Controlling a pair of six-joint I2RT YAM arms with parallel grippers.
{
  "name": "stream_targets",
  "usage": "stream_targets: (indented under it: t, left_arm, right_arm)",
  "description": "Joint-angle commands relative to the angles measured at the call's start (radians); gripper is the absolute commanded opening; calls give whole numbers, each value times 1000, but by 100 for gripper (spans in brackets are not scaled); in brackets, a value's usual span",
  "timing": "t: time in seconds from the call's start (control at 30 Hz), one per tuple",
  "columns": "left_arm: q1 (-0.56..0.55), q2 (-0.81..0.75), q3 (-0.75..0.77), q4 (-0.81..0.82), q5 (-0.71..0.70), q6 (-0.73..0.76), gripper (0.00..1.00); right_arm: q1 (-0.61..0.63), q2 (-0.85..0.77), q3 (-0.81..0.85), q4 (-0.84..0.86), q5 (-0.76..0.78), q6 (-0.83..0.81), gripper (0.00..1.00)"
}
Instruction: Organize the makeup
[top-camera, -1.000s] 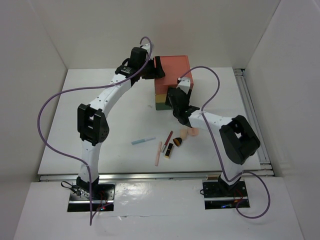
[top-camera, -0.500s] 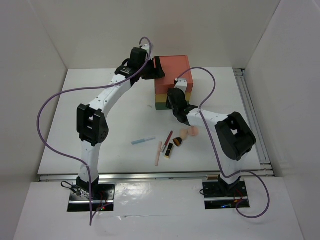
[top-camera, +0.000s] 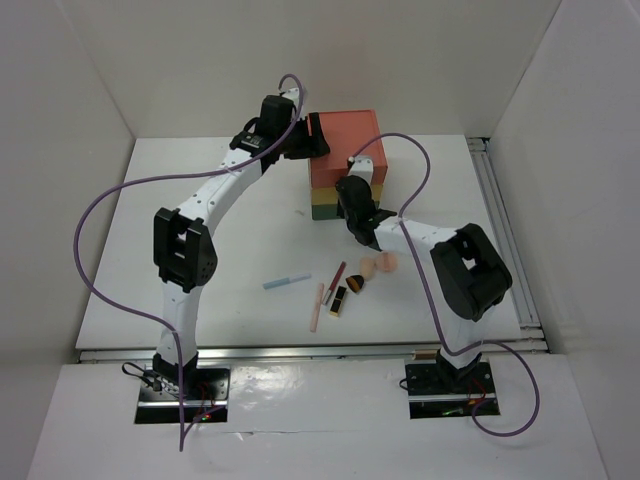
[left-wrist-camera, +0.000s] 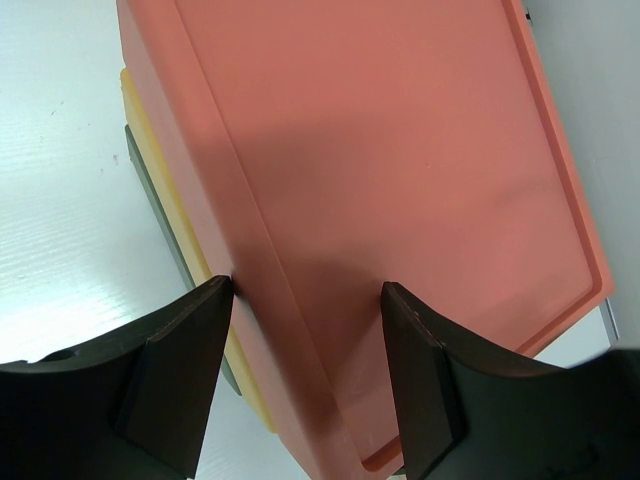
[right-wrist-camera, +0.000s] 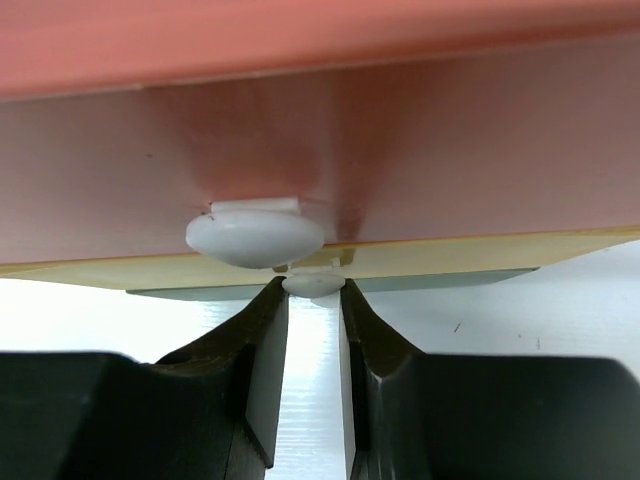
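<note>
The makeup lies loose on the table in the top view: a blue pencil (top-camera: 286, 281), a pink pencil (top-camera: 317, 306), a thin red lipstick (top-camera: 336, 279), a black lipstick (top-camera: 341, 300), a black and orange piece (top-camera: 355, 284) and two peach sponges (top-camera: 376, 265). My right gripper (top-camera: 352, 192) is at the front of the drawer box (top-camera: 345, 140), shut on the small white knob (right-wrist-camera: 313, 284) of the yellow drawer (right-wrist-camera: 460, 254). My left gripper (top-camera: 318, 135) is open, its jaws astride the coral box's top left edge (left-wrist-camera: 250, 250).
A larger white knob (right-wrist-camera: 255, 236) sits on the coral drawer (right-wrist-camera: 420, 140) just above my right gripper (right-wrist-camera: 313, 292). The green drawer (right-wrist-camera: 440, 281) is lowest. White walls enclose the table, with a rail (top-camera: 500, 220) along the right side.
My right gripper has moved down a little and closed on the yellow drawer's knob. The left arm and the makeup have not moved.
</note>
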Motion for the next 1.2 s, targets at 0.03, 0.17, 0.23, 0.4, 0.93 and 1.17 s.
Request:
stream_targets:
  t: [0.03,0.17,0.23,0.4,0.93,1.17]
  left_arm:
    - [-20,7,-40,-165,10,31,72]
    - [-20,7,-40,-165,-24,20,72]
    - [-20,7,-40,-165,-24,11,72]
    - [-20,7,-40,-156,-13,1,71]
    - [-20,-13,-90,-147,-34,-8,71]
    - [-20,-22,-90,-147,-25,1,71]
  right_arm:
    - [-12,-57,38,75,31,-38,0]
    - [14,-98,-4,-23,33,-47,0]
    - [56,-147,-48,-57,33,-47,0]
    - [154,-244,-150,-160,31,11,0]
    - [242,-258,-12,-445,263,188,20]
    - [110,-299,3,-378,85,225,64]
